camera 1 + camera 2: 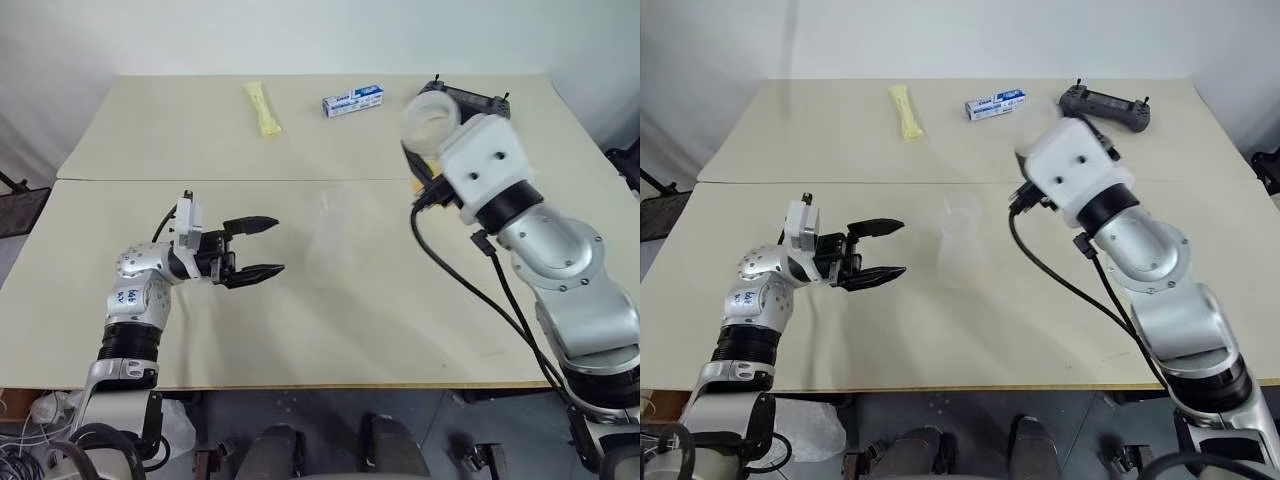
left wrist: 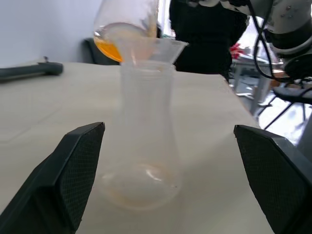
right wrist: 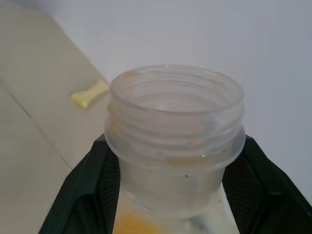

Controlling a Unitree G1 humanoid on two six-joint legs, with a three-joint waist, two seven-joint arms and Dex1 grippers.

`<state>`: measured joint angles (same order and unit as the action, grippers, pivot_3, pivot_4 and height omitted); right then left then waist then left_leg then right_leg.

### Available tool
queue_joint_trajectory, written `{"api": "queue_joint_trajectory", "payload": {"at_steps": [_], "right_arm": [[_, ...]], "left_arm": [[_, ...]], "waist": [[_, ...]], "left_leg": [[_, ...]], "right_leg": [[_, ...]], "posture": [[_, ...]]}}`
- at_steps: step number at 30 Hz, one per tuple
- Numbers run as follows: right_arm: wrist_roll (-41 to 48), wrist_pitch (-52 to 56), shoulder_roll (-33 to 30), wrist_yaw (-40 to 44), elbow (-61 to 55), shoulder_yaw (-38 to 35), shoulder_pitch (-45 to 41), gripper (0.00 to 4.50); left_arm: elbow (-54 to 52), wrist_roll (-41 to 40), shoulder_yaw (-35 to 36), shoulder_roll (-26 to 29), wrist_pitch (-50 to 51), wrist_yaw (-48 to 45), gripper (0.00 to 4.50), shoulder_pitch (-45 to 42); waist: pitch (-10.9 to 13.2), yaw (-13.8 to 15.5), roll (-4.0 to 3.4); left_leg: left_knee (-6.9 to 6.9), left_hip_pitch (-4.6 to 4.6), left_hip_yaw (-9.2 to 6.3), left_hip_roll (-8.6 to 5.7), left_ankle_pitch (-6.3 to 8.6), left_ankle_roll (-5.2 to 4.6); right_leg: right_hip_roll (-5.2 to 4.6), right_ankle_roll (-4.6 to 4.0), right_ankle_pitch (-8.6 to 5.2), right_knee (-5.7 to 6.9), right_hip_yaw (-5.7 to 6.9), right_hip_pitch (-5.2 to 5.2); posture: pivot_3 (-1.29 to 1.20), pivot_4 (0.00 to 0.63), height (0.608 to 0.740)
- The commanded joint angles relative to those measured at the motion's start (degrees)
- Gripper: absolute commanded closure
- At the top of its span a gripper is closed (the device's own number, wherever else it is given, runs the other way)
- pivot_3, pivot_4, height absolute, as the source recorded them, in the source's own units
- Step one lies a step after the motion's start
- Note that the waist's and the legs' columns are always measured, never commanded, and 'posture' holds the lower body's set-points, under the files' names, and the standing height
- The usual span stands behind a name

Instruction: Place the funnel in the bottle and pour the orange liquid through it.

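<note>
The table [image 1: 150,330] carries the bottle [image 2: 142,131] upright near its middle, with the funnel [image 2: 161,48] already seated in the neck, so the pouring step is in hand. The right gripper [image 3: 170,185] is clamped on a wide-mouthed clear jar [image 3: 175,141] raised beside and above the funnel; the orange liquid [image 2: 108,48] sits pooled in the jar's lower side and appears not yet to reach the rim. The left gripper [image 1: 252,247] waits beside the bottle, fingers spread wide and holding nothing. The next move calls for further tilt with the jar mouth centred over the funnel rim.
</note>
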<state>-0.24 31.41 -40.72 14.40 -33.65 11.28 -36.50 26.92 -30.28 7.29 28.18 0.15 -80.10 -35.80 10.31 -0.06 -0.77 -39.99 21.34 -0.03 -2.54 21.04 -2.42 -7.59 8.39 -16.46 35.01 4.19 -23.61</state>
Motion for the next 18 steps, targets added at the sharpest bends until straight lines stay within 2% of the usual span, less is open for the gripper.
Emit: {"api": "queue_joint_trajectory", "payload": {"at_steps": [1, 8, 18], "right_arm": [[-6.03, -4.12, -0.02, 2.59, -0.48, 3.10, -2.82, 2.05], [-14.88, -11.19, 1.28, 5.88, 3.61, 7.58, -5.43, 2.05], [-26.17, -18.99, 3.26, 8.63, 11.50, 9.50, -9.41, 2.05]], "left_arm": [[-2.77, -1.62, 2.38, 0.95, 0.19, 0.14, 0.00, 0.71], [-6.39, -2.92, 4.50, 3.08, 2.74, -0.35, 0.00, 3.76], [-6.74, -2.98, 4.93, 4.21, 4.70, 0.05, 0.00, 3.17]], "waist": [[0.00, -0.13, 0.00], [0.00, -0.24, 0.00], [0.00, -0.20, 0.00]], "left_leg": [[0.00, 0.00, 0.00, 0.00, 0.00, 0.00], [0.02, 0.00, -0.01, 0.01, 0.00, 0.01], [-0.01, -0.01, -0.05, 0.00, 0.00, 0.02]], "right_leg": [[0.00, 0.00, 0.00, 0.01, 0.00, 0.00], [0.01, 0.00, 0.00, 0.02, 0.02, -0.02], [0.01, 0.00, 0.00, 0.06, 0.05, -0.02]], "posture": [[0.00, 0.150, 0.740], [0.00, 0.150, 0.740], [0.00, 0.150, 0.740]]}}
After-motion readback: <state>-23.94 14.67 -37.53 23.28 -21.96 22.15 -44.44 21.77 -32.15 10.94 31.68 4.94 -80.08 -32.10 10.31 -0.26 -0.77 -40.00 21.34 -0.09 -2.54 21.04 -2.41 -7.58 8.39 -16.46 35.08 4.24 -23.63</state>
